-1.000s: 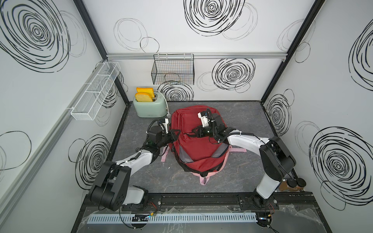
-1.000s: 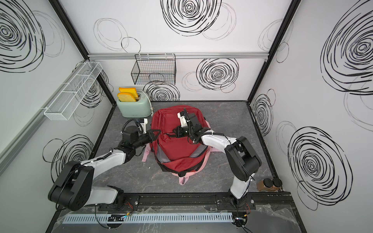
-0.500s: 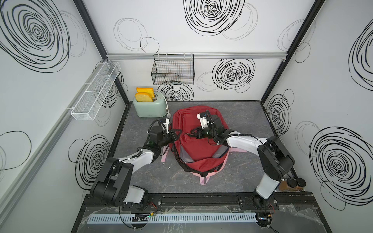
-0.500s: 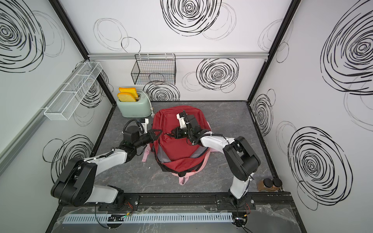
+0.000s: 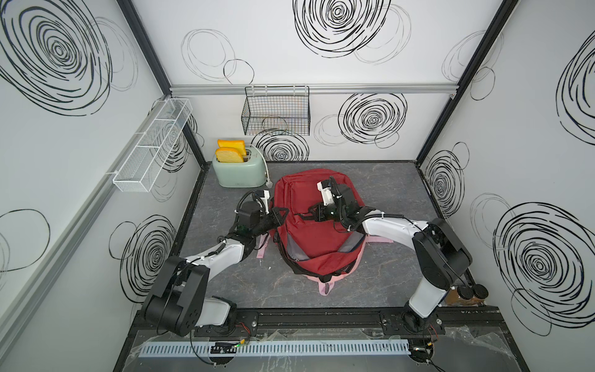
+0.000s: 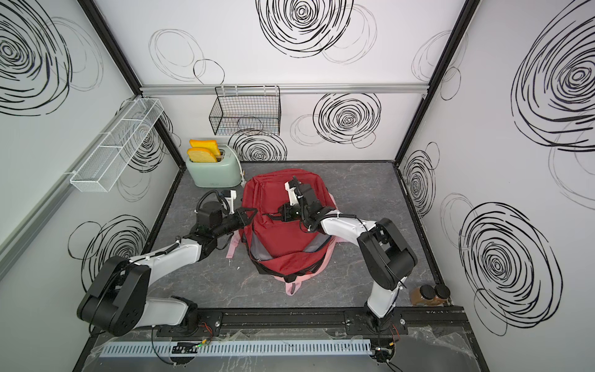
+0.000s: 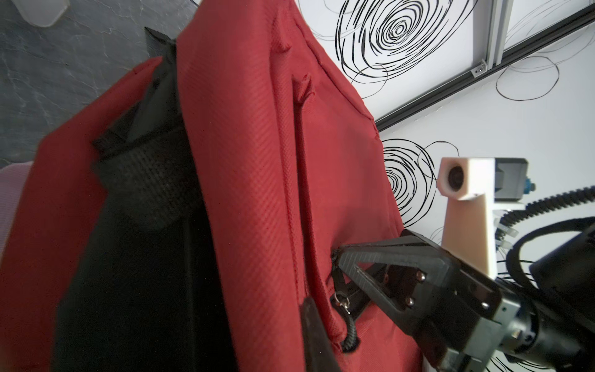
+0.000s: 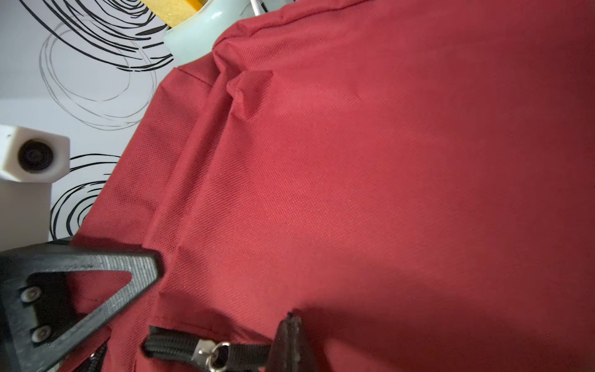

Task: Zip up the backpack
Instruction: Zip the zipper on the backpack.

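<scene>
A red backpack point(image 5: 317, 238) point(image 6: 285, 240) lies flat on the grey table, and its main compartment gapes toward the front. My left gripper point(image 5: 282, 214) point(image 6: 252, 212) is shut on the bag's fabric at its left edge; one of its dark fingers point(image 7: 310, 335) presses a red fold. My right gripper point(image 5: 306, 215) point(image 8: 291, 325) is shut on the black pull tab point(image 8: 251, 354) of the front pocket zipper. The ring point(image 7: 344, 301) joins it to the zipper. The two grippers sit close together over the upper left of the bag.
At the back left, close to the bag's corner, stands a mint toaster point(image 5: 240, 172) holding toast. On the back wall hangs a black wire basket point(image 5: 275, 114), and a white wire shelf point(image 5: 151, 148) on the left wall. Pink straps point(image 5: 325, 286) trail toward the front. Jars point(image 5: 470, 291) sit front right.
My right gripper has barely moved, still shut on the pull tab. The left gripper has stayed at the bag's edge.
</scene>
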Controlling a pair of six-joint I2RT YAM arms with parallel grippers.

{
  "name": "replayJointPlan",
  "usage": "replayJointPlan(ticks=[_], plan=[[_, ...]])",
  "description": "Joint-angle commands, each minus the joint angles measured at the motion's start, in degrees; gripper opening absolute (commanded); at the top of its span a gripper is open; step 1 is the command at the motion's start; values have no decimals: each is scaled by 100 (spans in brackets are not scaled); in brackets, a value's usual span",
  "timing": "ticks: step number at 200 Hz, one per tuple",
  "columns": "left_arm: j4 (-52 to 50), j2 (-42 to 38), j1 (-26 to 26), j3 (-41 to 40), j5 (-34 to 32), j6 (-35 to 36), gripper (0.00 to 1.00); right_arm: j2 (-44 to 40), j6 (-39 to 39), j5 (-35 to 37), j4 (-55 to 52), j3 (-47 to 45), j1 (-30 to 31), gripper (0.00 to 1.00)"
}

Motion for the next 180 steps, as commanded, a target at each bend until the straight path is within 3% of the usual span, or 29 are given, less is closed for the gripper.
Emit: replayJointPlan(ticks=[1, 92, 132, 174, 180], plan=[[81, -187, 93, -69, -87, 47, 0, -201, -135, 466, -482, -135, -211, 0], [65, -242, 166, -145, -188, 56, 0, -550, -381, 865, -981, -143, -482, 0], [143, -223, 173, -147, -113, 23, 0, -521, -417, 449, -866, -173, -459, 0], [410, -134, 122, -146, 258, -158, 0, -202, -368, 199, -653, 45, -15, 0], [597, -114, 112, -136, 300, -187, 7, -145, -337, 136, -605, 74, 44, 0]])
